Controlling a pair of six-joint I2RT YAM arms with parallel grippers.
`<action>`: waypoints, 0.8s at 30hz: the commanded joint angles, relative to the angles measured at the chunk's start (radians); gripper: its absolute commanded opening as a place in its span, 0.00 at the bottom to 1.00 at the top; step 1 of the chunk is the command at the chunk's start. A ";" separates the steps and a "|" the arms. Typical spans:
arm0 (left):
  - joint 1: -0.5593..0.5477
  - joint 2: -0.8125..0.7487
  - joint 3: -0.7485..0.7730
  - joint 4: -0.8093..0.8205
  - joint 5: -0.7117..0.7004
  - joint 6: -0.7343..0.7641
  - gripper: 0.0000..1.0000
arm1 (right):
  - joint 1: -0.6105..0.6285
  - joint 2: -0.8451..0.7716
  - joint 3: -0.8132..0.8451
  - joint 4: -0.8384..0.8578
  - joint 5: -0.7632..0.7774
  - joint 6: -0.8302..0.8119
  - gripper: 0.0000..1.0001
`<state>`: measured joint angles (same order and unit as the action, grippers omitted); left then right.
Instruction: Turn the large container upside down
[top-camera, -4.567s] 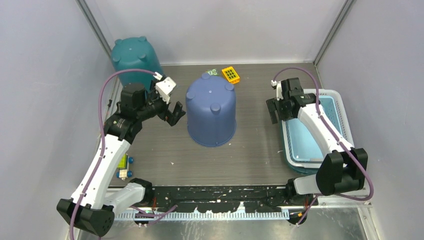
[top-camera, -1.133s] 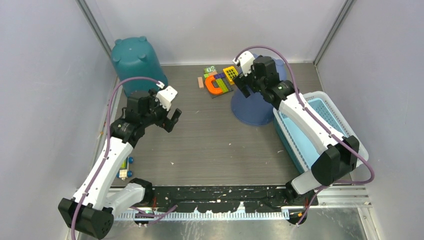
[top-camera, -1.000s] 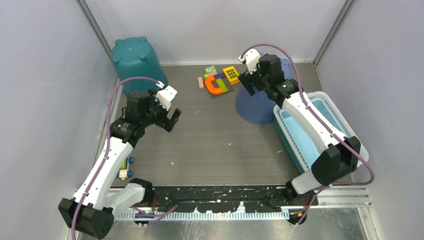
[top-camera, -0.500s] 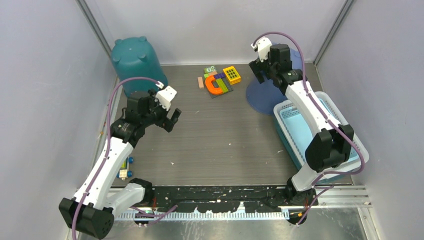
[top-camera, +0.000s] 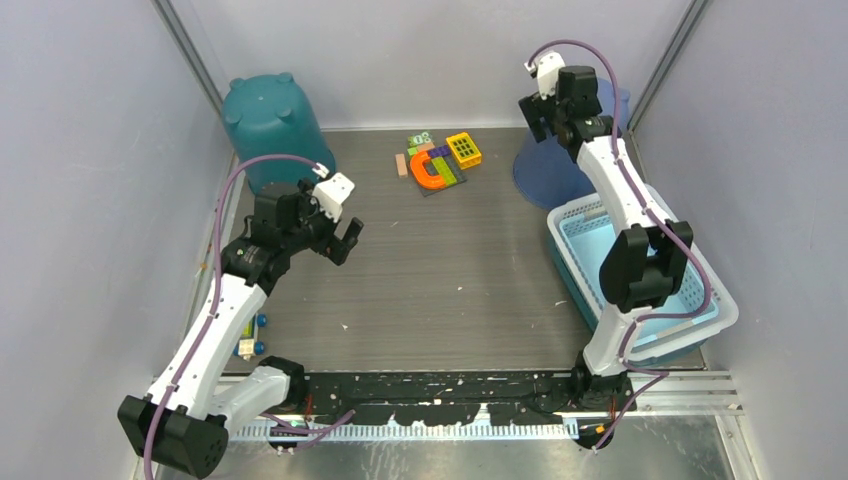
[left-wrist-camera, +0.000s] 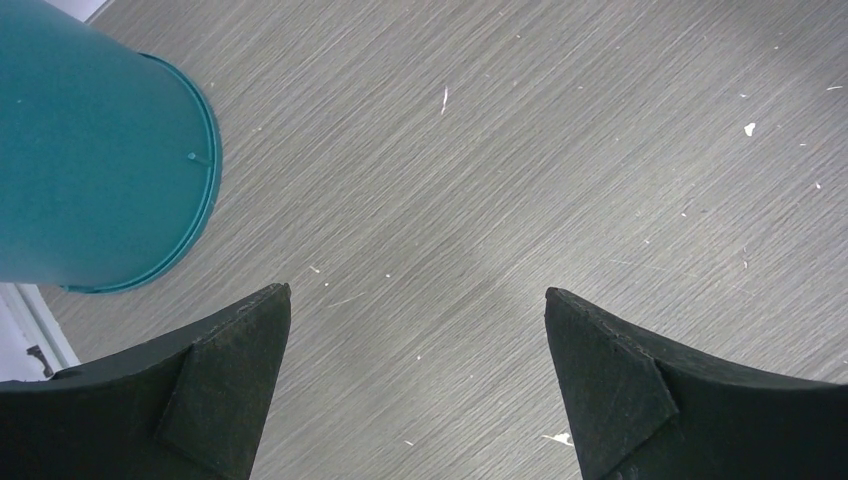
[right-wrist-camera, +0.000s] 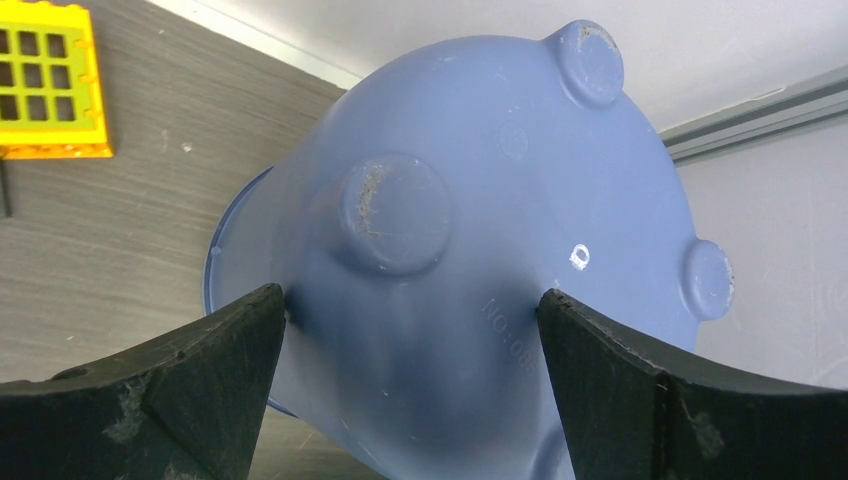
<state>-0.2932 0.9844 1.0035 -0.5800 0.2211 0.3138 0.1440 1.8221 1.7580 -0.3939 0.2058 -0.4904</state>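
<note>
The large blue container (top-camera: 545, 168) stands mouth-down in the far right corner, its footed base up. In the right wrist view the container (right-wrist-camera: 480, 230) fills the middle of the frame. My right gripper (top-camera: 541, 118) is open, and both fingertips press against the container's side near the base, as the right wrist view (right-wrist-camera: 412, 295) shows. My left gripper (top-camera: 346, 236) is open and empty above bare table at the left; the left wrist view (left-wrist-camera: 417, 292) shows it too.
A teal container (top-camera: 270, 118) stands mouth-down at the back left, also in the left wrist view (left-wrist-camera: 90, 150). An orange U-shaped piece (top-camera: 430, 170) and a yellow grid block (top-camera: 462, 149) lie at the back middle. A light blue basket (top-camera: 700, 300) sits at the right. A small toy (top-camera: 249, 336) lies at the left edge.
My right arm has pushed the blue container from the table's middle to the far right corner, uncovering the toy pieces. The left arm has moved down a little.
</note>
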 joint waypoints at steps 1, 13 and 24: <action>0.005 -0.006 0.002 0.028 0.040 -0.003 1.00 | -0.041 0.085 0.082 -0.085 0.036 0.011 0.98; 0.005 -0.006 0.004 -0.027 0.158 0.041 1.00 | -0.098 0.210 0.249 -0.116 0.042 0.015 0.99; 0.005 0.024 0.005 -0.060 0.219 0.073 1.00 | -0.104 0.292 0.339 -0.106 0.069 0.001 1.00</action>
<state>-0.2928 0.9985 1.0035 -0.6300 0.3954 0.3592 0.0555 2.0586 2.0644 -0.4423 0.2535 -0.4950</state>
